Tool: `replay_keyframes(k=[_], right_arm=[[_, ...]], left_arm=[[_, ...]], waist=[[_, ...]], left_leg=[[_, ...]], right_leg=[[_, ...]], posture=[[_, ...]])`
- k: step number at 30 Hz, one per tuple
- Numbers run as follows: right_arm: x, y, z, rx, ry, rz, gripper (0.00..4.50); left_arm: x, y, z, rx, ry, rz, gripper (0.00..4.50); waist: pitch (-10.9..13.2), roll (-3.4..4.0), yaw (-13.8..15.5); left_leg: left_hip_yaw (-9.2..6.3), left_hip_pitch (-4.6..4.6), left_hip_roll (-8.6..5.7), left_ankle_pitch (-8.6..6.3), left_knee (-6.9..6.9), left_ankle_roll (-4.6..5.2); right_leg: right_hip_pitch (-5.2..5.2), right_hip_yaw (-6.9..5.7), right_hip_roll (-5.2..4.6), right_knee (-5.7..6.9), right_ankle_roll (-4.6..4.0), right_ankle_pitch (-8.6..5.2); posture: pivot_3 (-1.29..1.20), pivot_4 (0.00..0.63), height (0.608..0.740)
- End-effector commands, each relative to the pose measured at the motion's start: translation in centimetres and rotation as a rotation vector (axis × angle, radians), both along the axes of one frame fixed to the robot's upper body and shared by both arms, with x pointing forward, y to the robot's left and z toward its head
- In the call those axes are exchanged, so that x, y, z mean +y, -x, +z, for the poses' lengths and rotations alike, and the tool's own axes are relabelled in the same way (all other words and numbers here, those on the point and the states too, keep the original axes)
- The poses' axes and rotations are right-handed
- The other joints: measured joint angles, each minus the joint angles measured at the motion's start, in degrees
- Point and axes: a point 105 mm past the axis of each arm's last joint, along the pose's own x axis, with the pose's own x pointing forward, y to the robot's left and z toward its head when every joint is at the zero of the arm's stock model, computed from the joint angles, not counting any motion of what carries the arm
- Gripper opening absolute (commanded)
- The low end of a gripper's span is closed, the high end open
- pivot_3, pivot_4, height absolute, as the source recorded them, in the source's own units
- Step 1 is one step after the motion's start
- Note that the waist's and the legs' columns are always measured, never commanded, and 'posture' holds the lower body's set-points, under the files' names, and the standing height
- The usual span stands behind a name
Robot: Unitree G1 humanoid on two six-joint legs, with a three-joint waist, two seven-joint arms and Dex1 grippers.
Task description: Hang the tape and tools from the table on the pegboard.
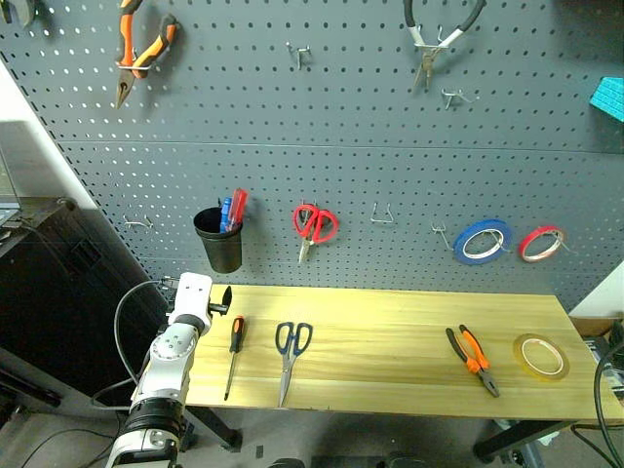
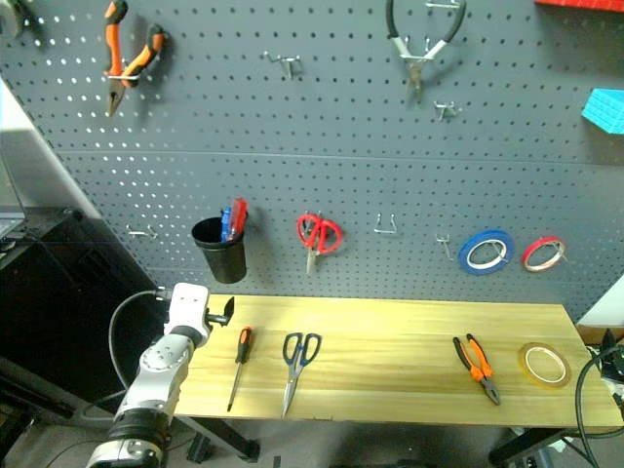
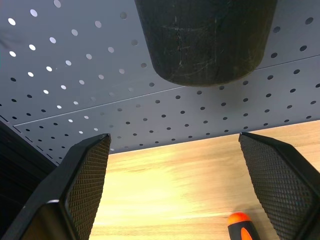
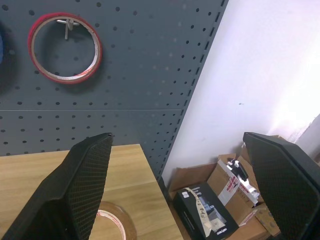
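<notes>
Over table (image 1: 390, 341), left pincer (image 3: 175, 190) gapes near screwdriver (image 1: 234, 356).

On the table (image 1: 390, 336), left to right: screwdriver (image 1: 233, 354), scissors (image 1: 290, 353), pliers (image 1: 473, 358), tape (image 1: 541, 356); pegboard (image 1: 322, 146) behind.

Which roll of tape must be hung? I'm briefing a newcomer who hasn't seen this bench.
Start at the wooden table below the pegboard. At its right end, just right of the orange-handled pliers, the yellow tape lies flat. It is the lone roll on the table; the blue roll and red roll hang on hooks.
</notes>
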Motion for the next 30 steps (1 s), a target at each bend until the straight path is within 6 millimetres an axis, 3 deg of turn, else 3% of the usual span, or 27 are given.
replay_keyframes(k=[1,10,17,22,27,30], right_arm=[[-0.5,-0.4,2.3,-0.058,0.052,0.009,4.5],[0.8,-0.6,1.5,-0.016,0.048,0.069,4.5],[4.4,-1.1,0.9,0.041,0.018,0.202,4.5],[5.8,-1.0,0.5,0.061,-0.036,0.223,4.5],[8.9,-1.5,0.0,0.13,-0.118,0.293,4.5],[10.7,-2.1,-1.2,0.265,-0.139,0.347,4.5]], left_arm=[[0.0,-0.7,2.2,-0.083,-0.032,-0.025,4.36],[0.3,-0.1,1.4,-0.046,-0.028,-0.032,4.36],[-3.9,2.0,0.7,0.006,0.0,-0.265,4.36],[-9.1,2.4,2.3,-0.012,-0.035,-0.532,4.36],[-14.3,3.3,4.0,0.0,-0.026,-0.808,4.36],[-16.8,3.9,4.7,0.021,-0.032,-0.937,4.36]], waist=[[0.0,0.0,0.0],[0.0,0.0,-0.04],[-0.09,0.16,-0.45],[1.13,0.21,-0.7],[3.44,0.45,-2.43],[4.98,0.5,-3.41]], left_leg=[[0.0,0.0,0.0,0.0,0.0,0.0],[0.0,0.0,0.0,0.0,0.0,0.0],[0.06,0.01,0.06,-0.03,0.01,0.05],[0.02,0.1,0.05,-0.03,0.03,0.06],[0.04,0.08,0.09,-0.03,0.02,0.06],[0.04,0.02,0.36,-0.03,0.03,0.06]], right_leg=[[0.0,0.0,0.0,0.0,0.0,0.0],[0.0,0.0,0.0,0.0,0.0,0.0],[-0.01,0.07,0.0,0.0,0.01,-0.01],[0.19,-0.01,-0.01,-0.03,0.04,-0.05],[0.17,-0.03,0.0,-0.01,0.03,-0.14],[0.15,-0.01,-0.04,0.0,-0.03,-0.16]], posture=[[0.0,0.0,0.74],[-0.01,0.0,0.74],[-0.03,0.021,0.74],[-0.07,0.07,0.74],[-0.13,0.136,0.74],[-0.15,0.161,0.74]])
